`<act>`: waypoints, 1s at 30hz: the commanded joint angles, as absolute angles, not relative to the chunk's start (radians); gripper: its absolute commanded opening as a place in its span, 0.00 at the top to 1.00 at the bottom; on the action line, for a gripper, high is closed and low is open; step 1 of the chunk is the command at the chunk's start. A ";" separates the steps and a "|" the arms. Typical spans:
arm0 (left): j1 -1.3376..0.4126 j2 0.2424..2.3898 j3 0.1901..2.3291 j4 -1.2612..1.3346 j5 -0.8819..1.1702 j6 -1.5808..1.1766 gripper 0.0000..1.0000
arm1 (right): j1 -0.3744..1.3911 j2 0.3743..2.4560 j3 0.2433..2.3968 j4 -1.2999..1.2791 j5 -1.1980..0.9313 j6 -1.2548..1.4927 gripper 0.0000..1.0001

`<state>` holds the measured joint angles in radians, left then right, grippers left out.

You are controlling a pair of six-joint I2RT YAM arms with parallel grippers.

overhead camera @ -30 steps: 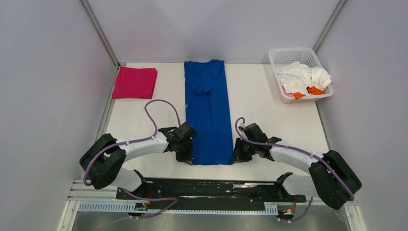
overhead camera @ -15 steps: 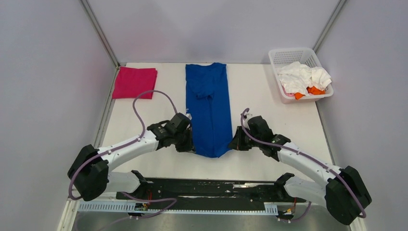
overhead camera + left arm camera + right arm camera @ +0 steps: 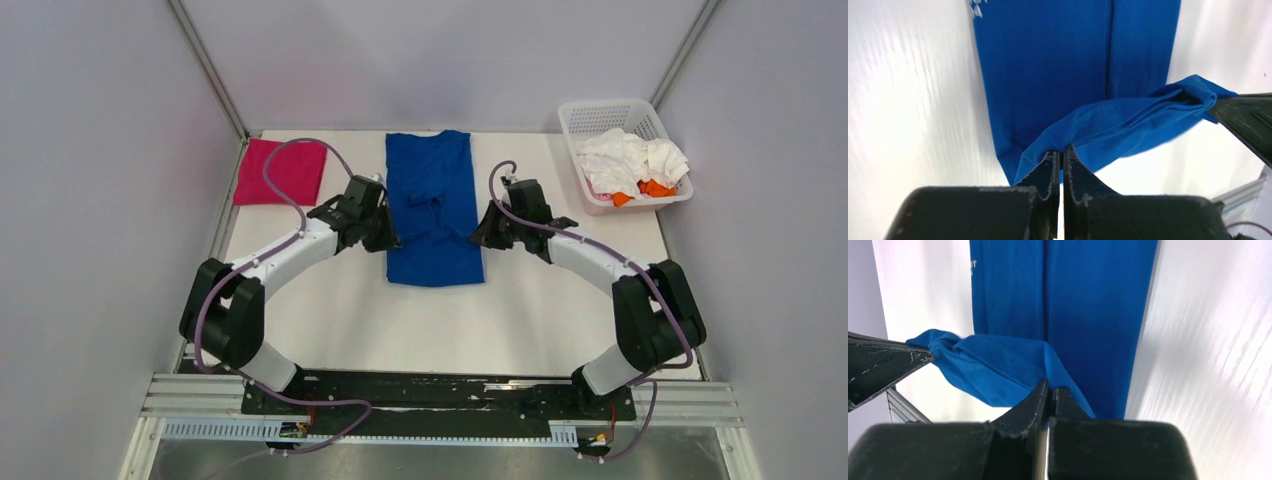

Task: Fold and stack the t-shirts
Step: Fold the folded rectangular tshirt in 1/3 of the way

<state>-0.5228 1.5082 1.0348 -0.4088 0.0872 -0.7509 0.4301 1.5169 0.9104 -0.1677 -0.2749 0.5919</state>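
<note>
A folded pink shirt (image 3: 281, 171) lies at the tabletop's (image 3: 330, 310) far left corner. The left fingers (image 3: 1054, 162) are clamped on one raised hem corner of the blue shirt (image 3: 432, 215), which lies lengthwise mid-tabletop, and the right fingers (image 3: 1044, 392) pinch the other corner. White and orange shirts (image 3: 625, 158) fill the basket (image 3: 600, 112) at the far right.

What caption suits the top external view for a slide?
Left gripper and right gripper hold the hem of the blue t-shirt over its middle; pink t-shirt lies folded.
</note>
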 commanded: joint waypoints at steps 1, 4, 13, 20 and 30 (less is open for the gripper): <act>-0.464 1.598 1.138 -0.376 0.087 -0.669 1.00 | 0.398 1.588 1.035 -0.133 -0.300 0.560 1.00; -0.431 1.670 1.197 -0.384 0.102 -0.639 1.00 | 0.382 1.646 1.098 -0.138 -0.305 0.534 1.00; -0.379 1.802 1.353 -0.406 0.106 -0.568 1.00 | 0.350 1.814 1.261 -0.159 -0.317 0.486 1.00; -0.358 1.918 1.450 -0.447 0.122 -0.536 0.96 | 0.328 1.890 1.333 -0.167 -0.312 0.480 1.00; -0.342 2.007 1.515 -0.432 0.134 -0.541 0.81 | 0.304 1.973 1.391 -0.174 -0.301 0.482 0.96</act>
<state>-0.3573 1.9923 1.4601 -0.4511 0.1265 -0.5571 0.3183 1.9411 1.3293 -0.1860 -0.3054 0.5060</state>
